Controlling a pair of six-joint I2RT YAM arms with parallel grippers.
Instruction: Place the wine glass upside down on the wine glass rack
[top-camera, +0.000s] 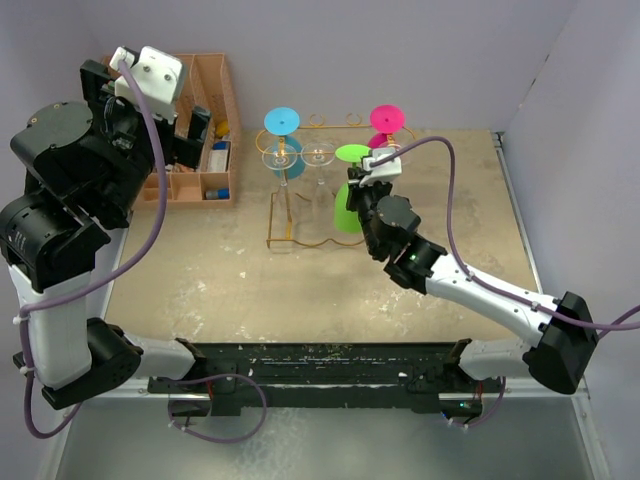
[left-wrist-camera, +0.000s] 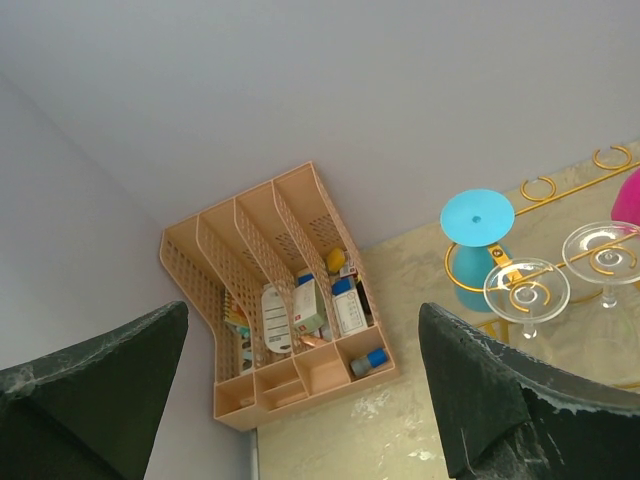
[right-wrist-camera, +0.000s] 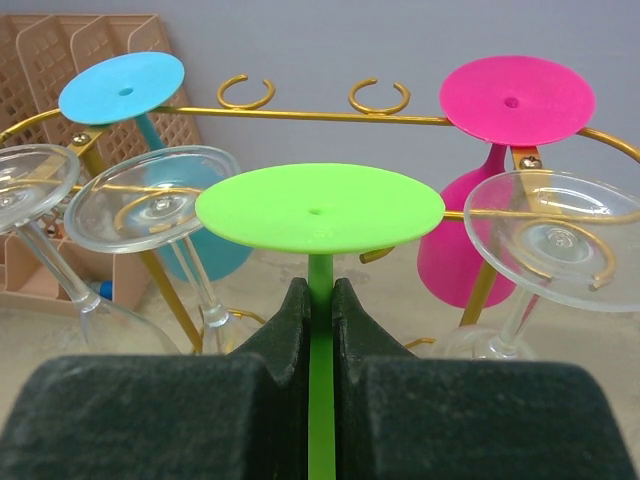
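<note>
My right gripper (right-wrist-camera: 320, 300) is shut on the stem of a green wine glass (right-wrist-camera: 318, 210), held upside down with its round foot up. In the top view the green glass (top-camera: 349, 205) is at the near right side of the golden wire rack (top-camera: 300, 150), its foot about level with the top rail (right-wrist-camera: 300, 115). Whether the stem sits in a loop I cannot tell. A blue glass (top-camera: 282, 122), a pink glass (top-camera: 386, 120) and clear glasses (top-camera: 318, 155) hang upside down on the rack. My left gripper (left-wrist-camera: 300, 390) is open and empty, raised high at the left.
A peach slotted organizer (top-camera: 205, 130) with small boxes and bottles stands at the back left, also in the left wrist view (left-wrist-camera: 290, 310). Two free loops (right-wrist-camera: 245, 92) show on the rack's far rail. Grey walls close the back and right.
</note>
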